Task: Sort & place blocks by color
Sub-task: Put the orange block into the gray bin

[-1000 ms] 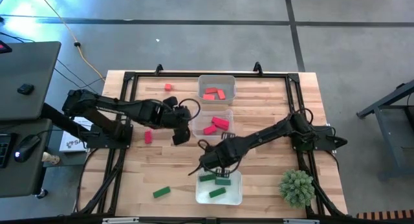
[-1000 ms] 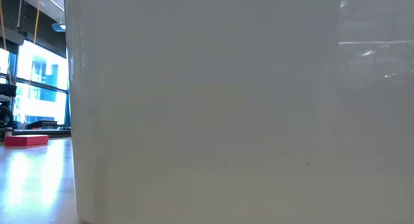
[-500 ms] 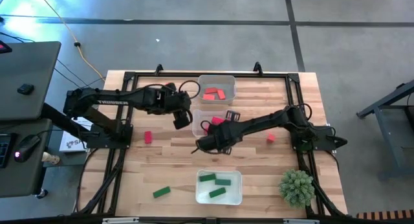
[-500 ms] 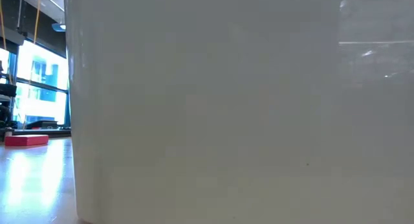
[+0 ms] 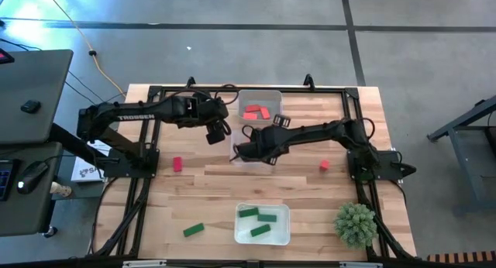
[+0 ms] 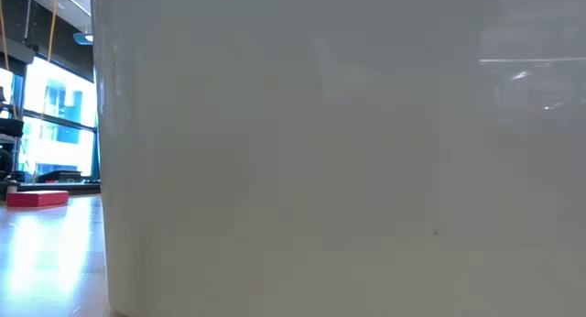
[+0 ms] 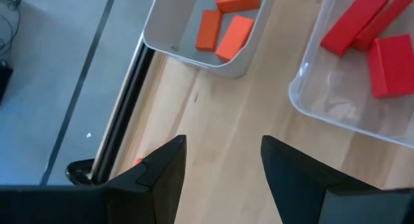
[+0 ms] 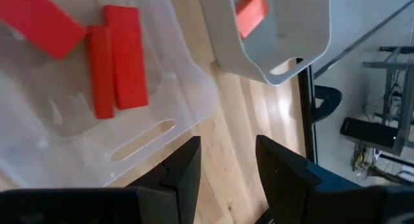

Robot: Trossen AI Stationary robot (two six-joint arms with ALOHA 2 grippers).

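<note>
Both empty, part-open: left gripper (image 7: 223, 160) and right gripper (image 8: 228, 160) hover by the tray of deep-red blocks (image 5: 249, 150), seeking blocks (image 5: 177, 164) still unsorted

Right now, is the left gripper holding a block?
No, the left gripper is open with only bare table between its fingers, beside the white tray of orange-red blocks.

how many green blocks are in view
4: three green blocks in the near white tray, one loose on the table left of it.

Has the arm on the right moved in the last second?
Yes. The right gripper has swung from the green tray at the table's near edge to the clear tray mid-table.
</note>
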